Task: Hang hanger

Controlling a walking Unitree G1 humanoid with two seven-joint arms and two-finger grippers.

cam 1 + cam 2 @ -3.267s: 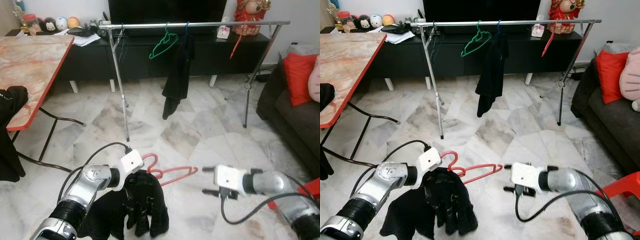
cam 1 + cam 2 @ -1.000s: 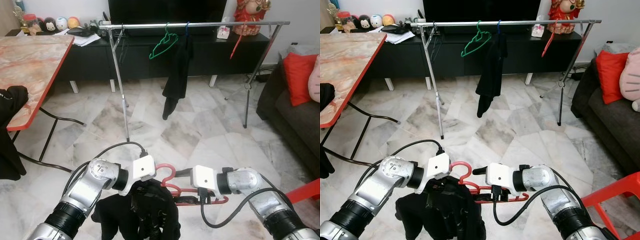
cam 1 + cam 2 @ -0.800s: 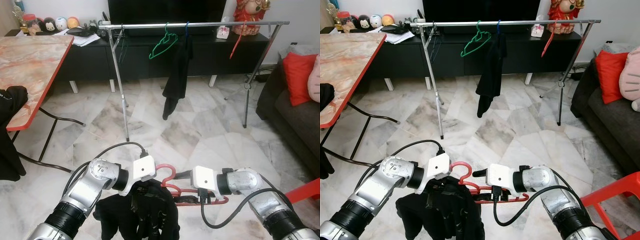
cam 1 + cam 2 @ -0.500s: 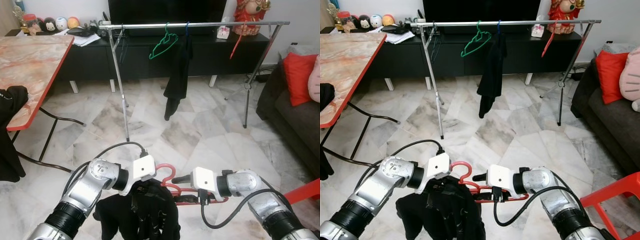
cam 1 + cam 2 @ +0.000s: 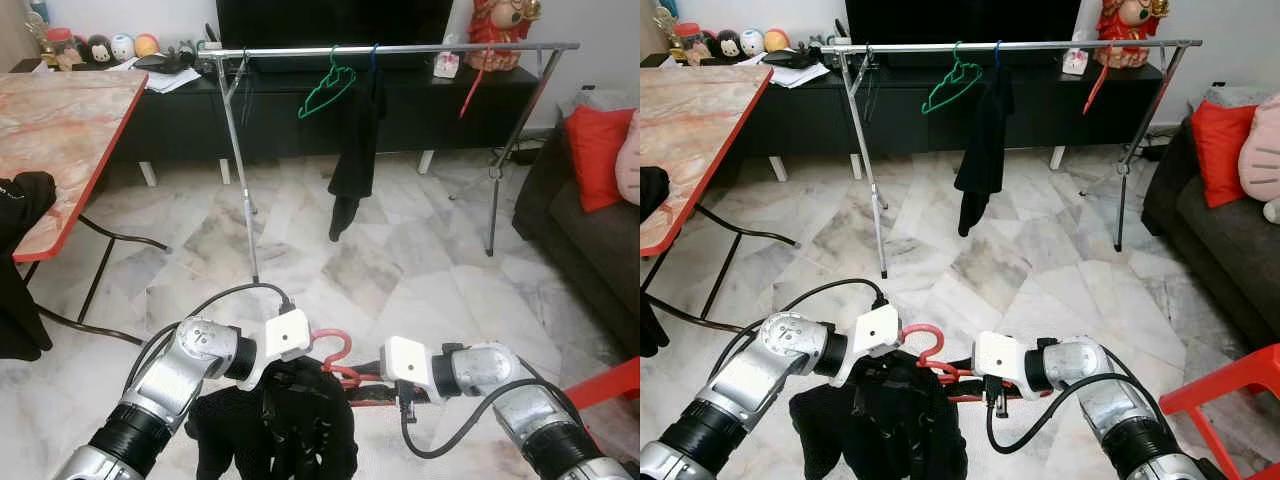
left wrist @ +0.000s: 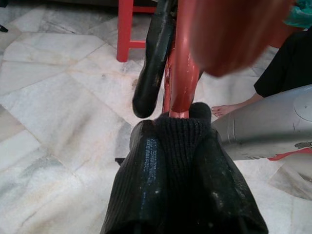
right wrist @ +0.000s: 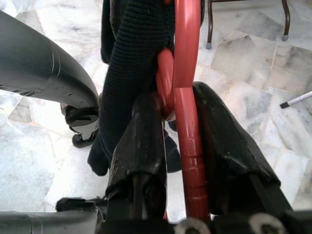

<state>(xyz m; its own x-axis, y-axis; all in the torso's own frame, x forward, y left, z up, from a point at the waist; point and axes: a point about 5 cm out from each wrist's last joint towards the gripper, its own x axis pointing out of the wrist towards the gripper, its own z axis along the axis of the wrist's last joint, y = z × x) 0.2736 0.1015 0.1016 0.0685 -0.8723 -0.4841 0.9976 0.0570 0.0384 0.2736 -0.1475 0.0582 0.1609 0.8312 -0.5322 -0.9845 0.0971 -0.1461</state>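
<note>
The red plastic hanger (image 5: 345, 372) with the black knitted garment (image 5: 285, 420) draped on it is held low in front of the robot, well short of the rail, between the two grippers. The left gripper (image 6: 178, 146) is seen closed on the knit fabric where it wraps the hanger's bar, just below the hook. The right gripper (image 7: 181, 141) is clamped on the hanger's red bar, with one black finger (image 7: 141, 141) on each side of it.

Several things could go wrong from here. The left gripper's hold is on soft knit rather than on plastic, so the garment could be dragged off the hanger if the two grippers are drawn apart. The hook, lying just above the left gripper, could be turned away from the rail if the bar twists in the right gripper's hold. The trailing black cables by both wrists could be snagged by the hook when the hanger is raised.

Beneath the grippers a white and grey marbled tile floor (image 5: 400, 270) is laid. Well beyond them a silver metal clothes rail (image 5: 390, 48) is set on slanted legs, with a green plastic hanger (image 5: 326, 88) and a black hanging garment (image 5: 352, 150) on it. Behind it stands a low black cabinet (image 5: 180, 120). Off to the left gripper's side a red-edged marble-patterned table (image 5: 60, 130) is seen; off to the right gripper's side, a dark sofa (image 5: 590, 240) with a red cushion (image 5: 597, 150).
</note>
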